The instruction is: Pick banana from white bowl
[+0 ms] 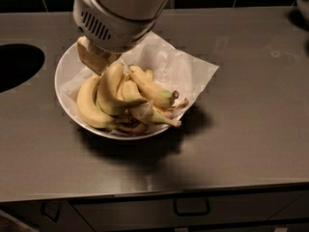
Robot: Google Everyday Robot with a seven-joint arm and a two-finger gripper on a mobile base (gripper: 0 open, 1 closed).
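Observation:
The white bowl (60, 77) sits on the grey counter, lined with crumpled white paper (179, 67) and holding several bananas. My gripper (100, 60) hangs under the white arm over the bowl's back left part. It is shut on the brownish end of a banana mostly hidden behind it; below, a plump yellow one stands nearly upright against the pile. A slimmer banana (152, 88) with a greenish end lies to its right. Another yellow banana (87, 105) curves along the bowl's left side. The arm hides the gripper's upper part.
A dark round opening (17, 64) is cut into the counter at the far left. The counter's front edge (154, 190) runs below the bowl, with a drawer handle (191, 208) under it. Dark tiles line the back wall.

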